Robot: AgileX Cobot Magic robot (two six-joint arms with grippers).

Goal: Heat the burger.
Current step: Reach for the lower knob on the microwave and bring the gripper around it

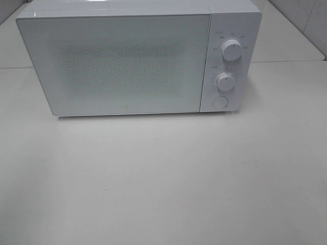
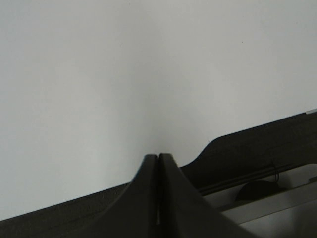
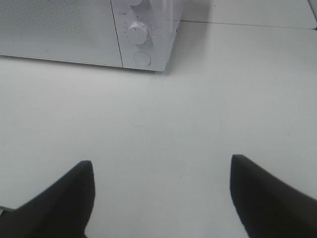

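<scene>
none of my three views shows the burger, so i cannot tell where it is. the white microwave (image 1: 127, 61) stands shut along the far edge of the tabletop (image 1: 163, 184). my left gripper (image 2: 158, 157) is clenched on nothing. my right gripper (image 3: 161, 163) is spread wide above the tabletop, facing the microwave's knobs (image 3: 138, 32).

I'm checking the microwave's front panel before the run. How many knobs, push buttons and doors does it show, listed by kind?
Knobs: 2
Push button: 1
Door: 1
Total: 4
</scene>
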